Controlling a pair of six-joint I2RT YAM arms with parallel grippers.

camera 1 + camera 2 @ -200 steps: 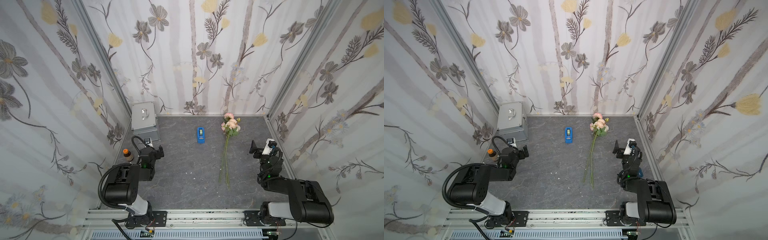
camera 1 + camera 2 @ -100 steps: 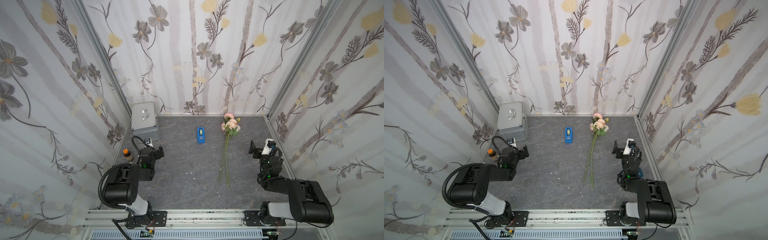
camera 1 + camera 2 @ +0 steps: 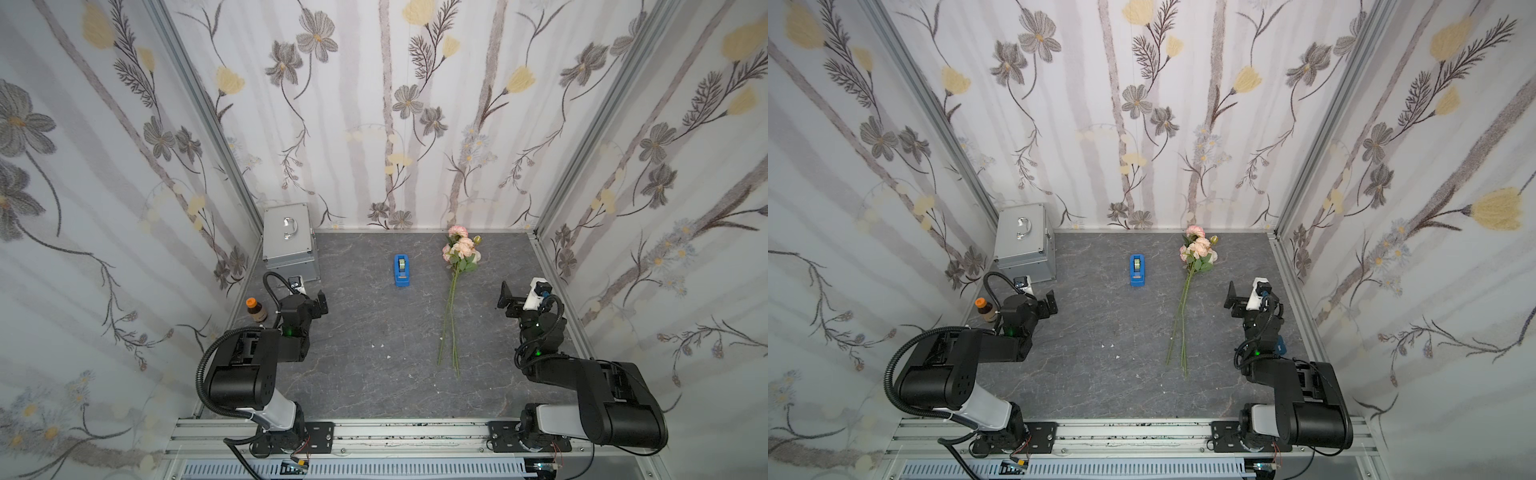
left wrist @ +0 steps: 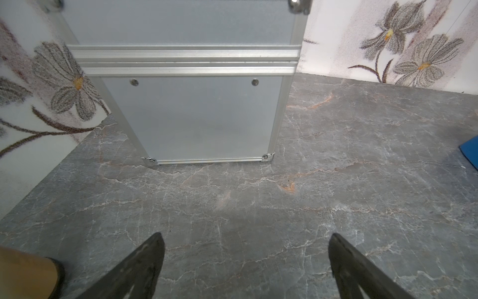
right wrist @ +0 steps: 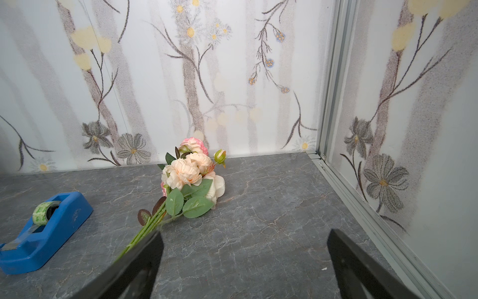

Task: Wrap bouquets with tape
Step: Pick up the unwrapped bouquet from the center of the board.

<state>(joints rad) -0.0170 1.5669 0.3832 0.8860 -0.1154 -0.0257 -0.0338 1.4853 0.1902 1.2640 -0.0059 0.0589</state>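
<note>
Blue dispenser (image 5: pixel 60 220): holds greenish tape roll (image 5: pixel 42 212).
Metal case (image 3: pixel 286 243): closed.
Left claw (image 4: pixel 245 235), right claw (image 5: pixel 244 231): spread, empty.

The desk (image 3: pixel 365 324) is showing dark grey marble with pale and rusty veins, and the walls (image 3: pixel 374 124) are wearing white paper printed with grey and yellow flowers. Mid-frame, the bouquets (image 3: pixel 459 249) are showing pale pink blooms, a yellowish bud and green stems, and the pale greenish tape (image 3: pixel 401 262) is sitting in a blue dispenser (image 3: pixel 401 280). At left, a silver case (image 3: pixel 286 243) is gleaming and a brown bottle (image 3: pixel 257 313) is wearing an orange cap (image 3: pixel 250 302).
</note>
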